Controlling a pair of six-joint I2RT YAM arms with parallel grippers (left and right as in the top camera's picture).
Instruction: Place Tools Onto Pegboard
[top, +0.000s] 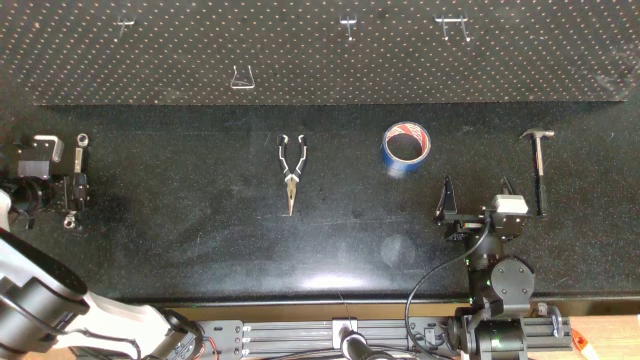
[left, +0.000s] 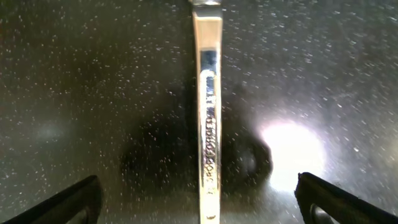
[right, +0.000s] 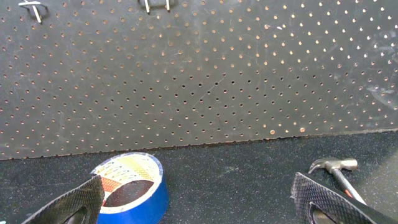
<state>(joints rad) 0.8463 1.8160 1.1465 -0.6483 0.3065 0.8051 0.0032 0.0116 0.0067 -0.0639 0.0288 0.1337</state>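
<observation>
Above wrench (left: 207, 112) | left gripper (left: 198, 190) spread wide, touching nothing | right gripper (right: 198, 186) spread, empty

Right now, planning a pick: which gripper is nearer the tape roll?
Right. Right gripper is close by the tape roll; left gripper hangs far off over the wrench.

Lying on black speckled worktop (top: 200, 240): wrench (left: 208, 112) at nine o'clock, pliers (top: 291, 172) at centre, blue tape roll (top: 406, 148) at two, hammer (top: 538, 168) at three.
</observation>
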